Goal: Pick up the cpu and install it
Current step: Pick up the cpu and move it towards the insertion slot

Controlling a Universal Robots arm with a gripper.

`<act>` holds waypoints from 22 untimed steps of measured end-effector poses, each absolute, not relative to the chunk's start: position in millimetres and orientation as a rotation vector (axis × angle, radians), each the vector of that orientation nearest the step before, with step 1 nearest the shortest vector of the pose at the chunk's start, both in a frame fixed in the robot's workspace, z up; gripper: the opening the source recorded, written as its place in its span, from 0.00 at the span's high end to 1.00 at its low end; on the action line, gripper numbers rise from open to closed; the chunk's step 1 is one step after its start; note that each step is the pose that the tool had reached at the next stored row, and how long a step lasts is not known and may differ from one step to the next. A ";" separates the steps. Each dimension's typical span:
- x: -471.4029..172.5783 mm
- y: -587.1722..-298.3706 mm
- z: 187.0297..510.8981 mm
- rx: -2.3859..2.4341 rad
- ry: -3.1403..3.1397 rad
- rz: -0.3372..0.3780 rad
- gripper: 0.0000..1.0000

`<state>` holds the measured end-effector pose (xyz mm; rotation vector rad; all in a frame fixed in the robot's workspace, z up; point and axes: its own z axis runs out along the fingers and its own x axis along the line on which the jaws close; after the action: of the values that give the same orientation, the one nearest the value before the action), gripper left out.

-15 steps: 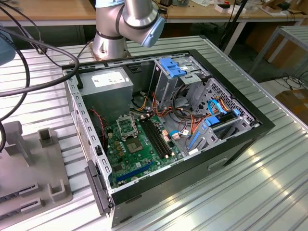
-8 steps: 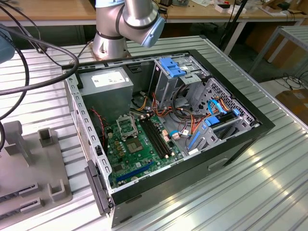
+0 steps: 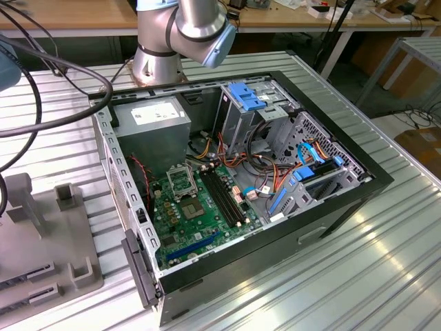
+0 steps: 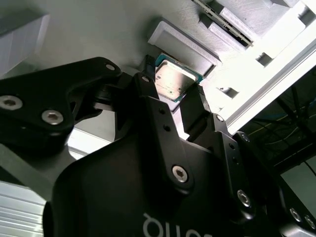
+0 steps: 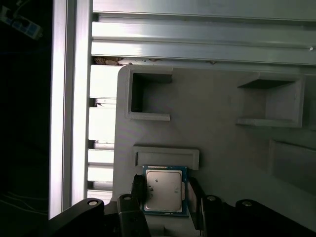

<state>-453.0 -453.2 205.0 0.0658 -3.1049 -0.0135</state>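
Broadly, the ribbed metal table (image 3: 386, 276) carries an open computer case (image 3: 331, 207) at the centre of the exterior view. Its green motherboard (image 3: 186, 224) lies face-up, which leaves the silver socket frame (image 3: 180, 181) reachable from above. A grey fixture (image 3: 34, 238) sits at the exterior view's lower left. In both wrist views the gripper (image 5: 166, 185) hangs over that fixture, its jaws narrow, one on either side of the cpu (image 5: 164, 192) and clamped on it. The cpu lies flat against a raised ledge (image 5: 166, 157), probably so it stays square for gripping.
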 end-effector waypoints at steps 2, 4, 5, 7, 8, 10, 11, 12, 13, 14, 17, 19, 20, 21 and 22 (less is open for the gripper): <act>-453.0 -453.2 204.9 0.066 -3.105 -0.014 0.54; -453.0 -453.2 204.8 0.066 -3.105 -0.014 0.54; -453.0 -453.2 204.8 0.066 -3.105 -0.014 0.54; -453.0 -453.2 204.7 0.066 -3.105 -0.014 0.54; -453.0 -453.2 204.7 0.066 -3.105 -0.014 0.54; -453.0 -453.2 204.7 0.066 -3.105 -0.014 0.54; -453.0 -453.2 204.7 0.066 -3.105 -0.014 0.54; -453.0 -453.2 204.7 0.066 -3.105 -0.014 0.54; -453.0 -453.2 204.6 0.066 -3.105 -0.014 0.53; -453.0 -453.2 204.6 0.066 -3.105 -0.014 0.47; -453.0 -453.2 204.5 0.066 -3.105 -0.014 0.47; -453.0 -453.2 204.5 0.066 -3.105 -0.014 0.47; -453.0 -453.2 204.2 0.066 -3.105 -0.014 0.47; -453.0 -453.2 203.6 0.066 -3.105 -0.015 0.47; -453.0 -453.2 203.0 0.066 -3.105 -0.015 0.47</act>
<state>-453.0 -453.2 203.0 0.0657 -3.1051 -0.0145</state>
